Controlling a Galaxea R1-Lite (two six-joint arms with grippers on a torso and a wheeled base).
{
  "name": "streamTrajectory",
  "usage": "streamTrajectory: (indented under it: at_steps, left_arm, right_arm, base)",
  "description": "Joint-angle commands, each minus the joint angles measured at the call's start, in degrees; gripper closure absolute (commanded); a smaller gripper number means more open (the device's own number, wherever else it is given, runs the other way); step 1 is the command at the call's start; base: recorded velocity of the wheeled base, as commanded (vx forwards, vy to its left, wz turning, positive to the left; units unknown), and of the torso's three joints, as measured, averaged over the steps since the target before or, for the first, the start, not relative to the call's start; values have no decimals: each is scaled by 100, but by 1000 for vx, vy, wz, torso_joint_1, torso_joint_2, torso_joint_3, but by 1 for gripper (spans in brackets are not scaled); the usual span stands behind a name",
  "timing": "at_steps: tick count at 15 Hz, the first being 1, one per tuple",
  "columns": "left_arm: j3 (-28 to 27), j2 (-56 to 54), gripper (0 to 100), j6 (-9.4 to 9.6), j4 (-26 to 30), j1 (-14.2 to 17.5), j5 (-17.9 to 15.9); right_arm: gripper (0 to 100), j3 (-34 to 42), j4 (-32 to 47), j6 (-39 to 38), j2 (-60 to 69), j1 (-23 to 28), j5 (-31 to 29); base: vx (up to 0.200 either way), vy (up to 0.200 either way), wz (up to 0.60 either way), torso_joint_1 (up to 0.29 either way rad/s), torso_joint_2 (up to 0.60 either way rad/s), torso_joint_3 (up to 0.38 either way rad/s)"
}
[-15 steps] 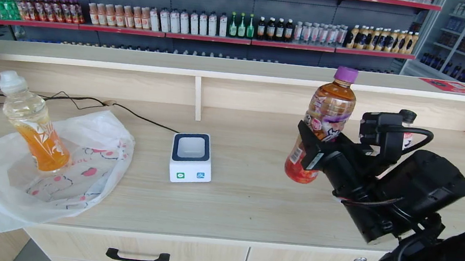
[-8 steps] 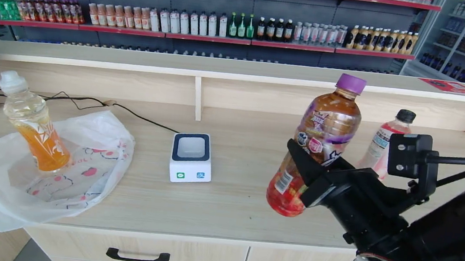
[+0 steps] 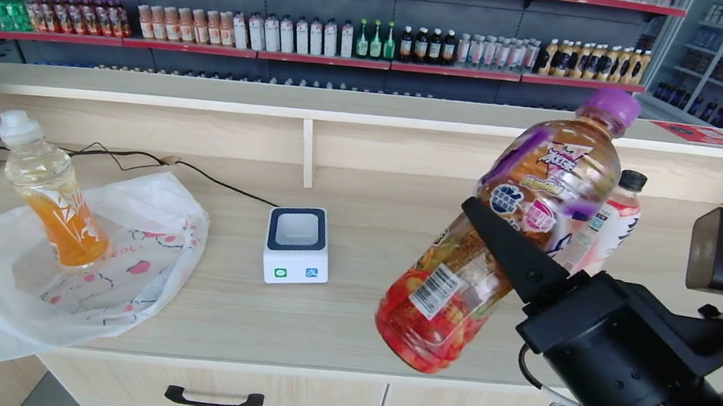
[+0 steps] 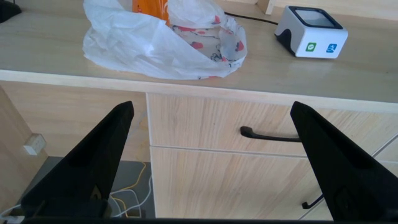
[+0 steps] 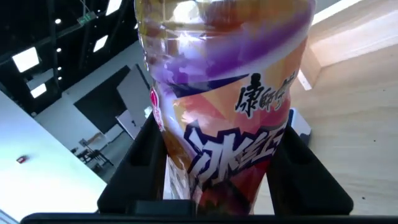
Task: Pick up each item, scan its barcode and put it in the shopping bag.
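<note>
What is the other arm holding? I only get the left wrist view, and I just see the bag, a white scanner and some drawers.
Observer: The right jaws are shut on a purple-capped drink bottle, tilted, up above the front of the counter.
Operator: Is its barcode over the scanner?
Observer: No. The barcode sits low on the bottle, well off to the right of the scanner.
Operator: Any more bottles to scan?
Observer: Yes, a pink bottle with a black cap is upright just behind the held one.
</note>
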State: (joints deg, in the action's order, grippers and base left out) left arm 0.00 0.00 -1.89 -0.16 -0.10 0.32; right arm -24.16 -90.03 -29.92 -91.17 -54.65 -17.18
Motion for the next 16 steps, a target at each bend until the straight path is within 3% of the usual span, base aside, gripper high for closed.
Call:
streamTrajectory:
  at_steps: [1,7,16]
  left_arm:
    - [0,0,0,-4,-2,1,3]
    - [0,0,0,-4,-2,1,3]
    - [0,0,0,-4,-2,10,3]
  right_arm:
    - [100,8,3,-102,240,-195,4]
    - [100,-177,3,-735,223,-432,-5]
    - [100,-238,3,-832,258,-635,-5]
  base:
    - [0,0,0,0,0,0]
    - [0,0,0,0,0,0]
    - [0,0,0,0,0,0]
